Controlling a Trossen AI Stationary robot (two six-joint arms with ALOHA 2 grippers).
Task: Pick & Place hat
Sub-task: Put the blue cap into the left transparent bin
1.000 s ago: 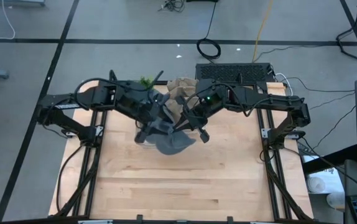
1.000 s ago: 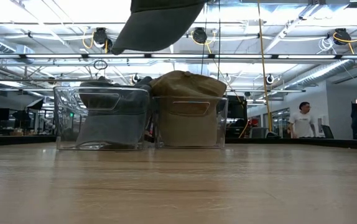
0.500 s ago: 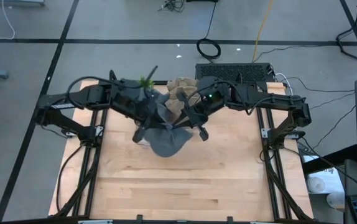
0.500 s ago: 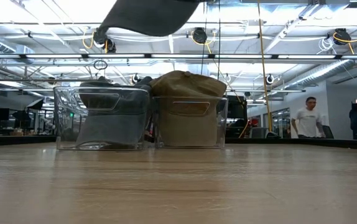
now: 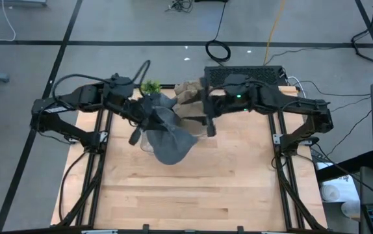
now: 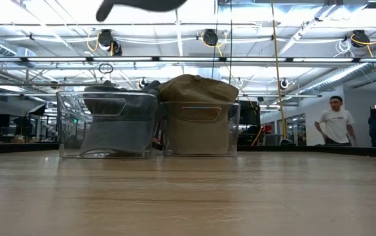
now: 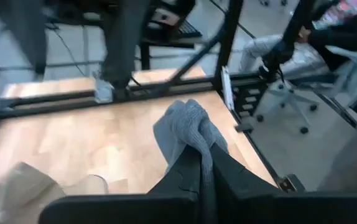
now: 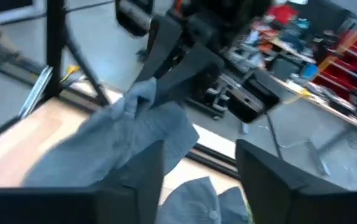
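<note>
The left end effector [image 7: 198,167] is clamped on the grey hat [image 5: 169,139], which hangs high over the counter [image 5: 193,188]; the right end effector [image 8: 198,163], parted and empty, sits just beside it.

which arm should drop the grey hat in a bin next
Left, likely. The left claw is shut on the grey hat, held high above the table near the clear bins. The right claw is open, its fingers apart with no grip on the fabric.

Pale wooden table [image 6: 188,196], two clear bins [image 6: 107,124] [image 6: 200,128] side by side at its far edge.
</note>
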